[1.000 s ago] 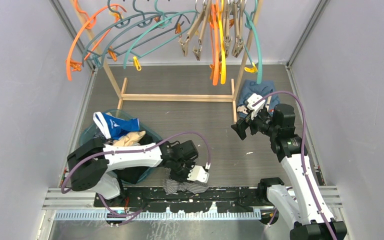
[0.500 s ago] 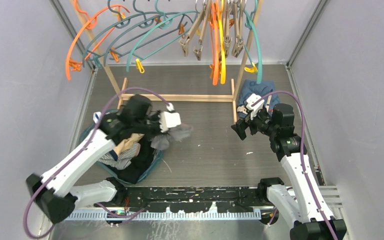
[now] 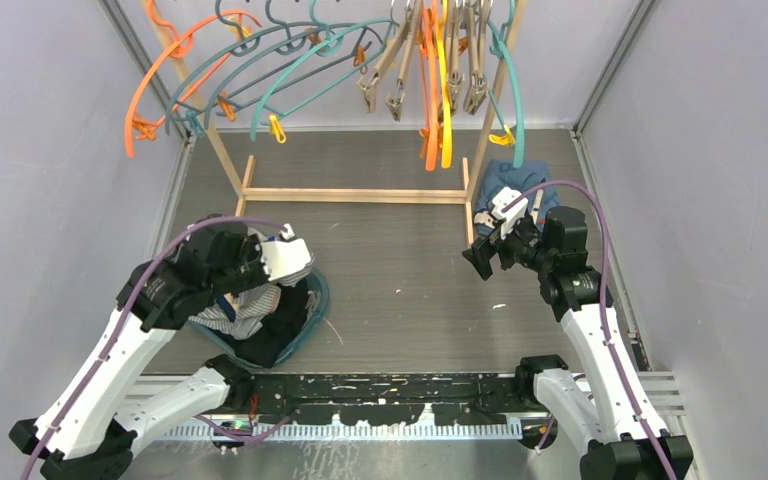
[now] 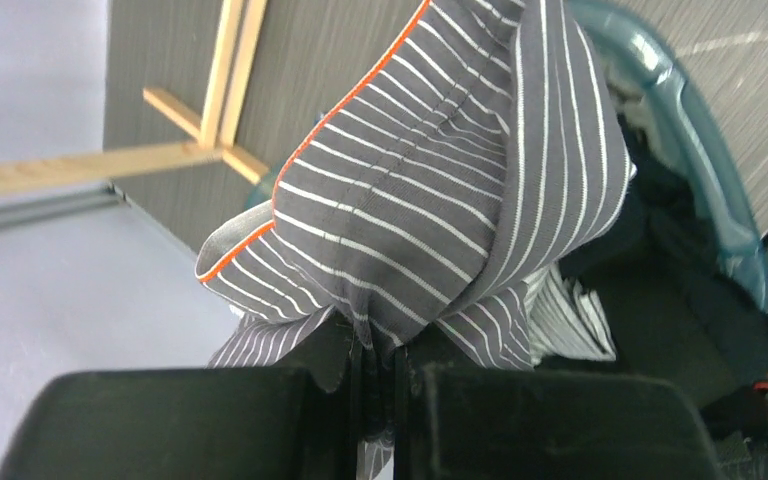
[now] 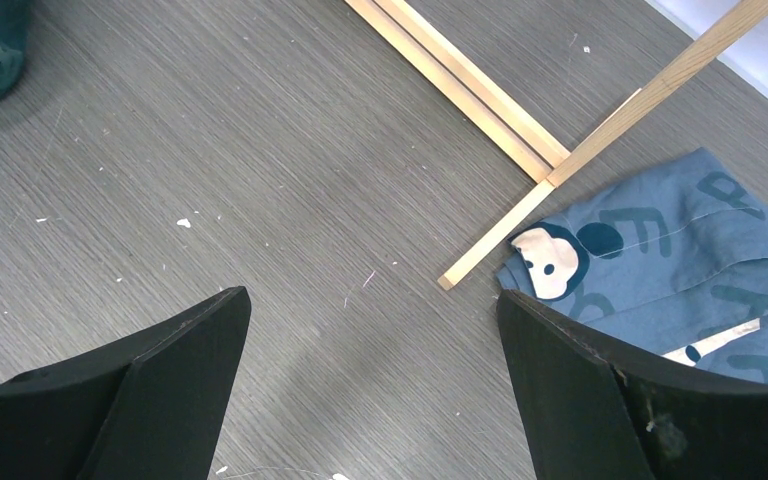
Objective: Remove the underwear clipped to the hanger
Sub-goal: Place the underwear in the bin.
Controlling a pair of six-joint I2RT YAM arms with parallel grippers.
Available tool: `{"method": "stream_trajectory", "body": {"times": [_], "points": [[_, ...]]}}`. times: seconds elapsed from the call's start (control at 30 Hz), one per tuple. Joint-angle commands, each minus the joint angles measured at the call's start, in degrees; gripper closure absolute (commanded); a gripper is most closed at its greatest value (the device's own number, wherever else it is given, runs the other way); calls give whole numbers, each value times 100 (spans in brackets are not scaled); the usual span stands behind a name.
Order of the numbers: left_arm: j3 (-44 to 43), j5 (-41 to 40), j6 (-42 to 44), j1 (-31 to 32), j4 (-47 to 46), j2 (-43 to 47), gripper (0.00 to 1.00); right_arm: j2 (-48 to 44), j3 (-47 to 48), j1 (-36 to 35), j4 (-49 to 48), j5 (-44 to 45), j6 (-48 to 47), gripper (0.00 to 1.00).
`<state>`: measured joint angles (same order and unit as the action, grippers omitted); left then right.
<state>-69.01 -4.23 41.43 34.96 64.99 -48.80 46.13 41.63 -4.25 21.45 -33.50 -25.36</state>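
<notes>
Clamped on the striped underwear point(image 4: 430, 200) above the near-left basket point(image 4: 705, 130), the left gripper point(image 4: 378, 350) likely needs only to let go; the right gripper point(image 5: 370, 305) hovers open.

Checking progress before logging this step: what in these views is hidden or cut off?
- Left wrist view: the basket's contents, mostly behind the striped underwear pinched in the left gripper.
- Right wrist view: the printed garment, cut off by the right edge.
- Top view: the hooks of the hangers, cut off by the top edge.

Bright, even light; soft shadows; frames sharp.
</notes>
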Motion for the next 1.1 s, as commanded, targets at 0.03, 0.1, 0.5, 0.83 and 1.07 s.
{"method": "stream_trajectory", "body": {"times": [0.03,0.1,0.5,0.83,1.07], "points": [[381,-703,-11,-47,536,159,99,-9,48,35,-215,-21,-62,0],[504,-569,-156,-46,609,95,97,-20,40,30,-214,-30,-55,0],[2468,-33,-562,-51,-737,-518,73,-87,8,32,-203,-175,-59,0],[2846,173,-891,-51,-1302,-781,33,-16,10,30,-169,-210,-74,0],[2182,426,-644,-60,-653,3,1,22,-5,30,-169,-277,-67,0]]}}
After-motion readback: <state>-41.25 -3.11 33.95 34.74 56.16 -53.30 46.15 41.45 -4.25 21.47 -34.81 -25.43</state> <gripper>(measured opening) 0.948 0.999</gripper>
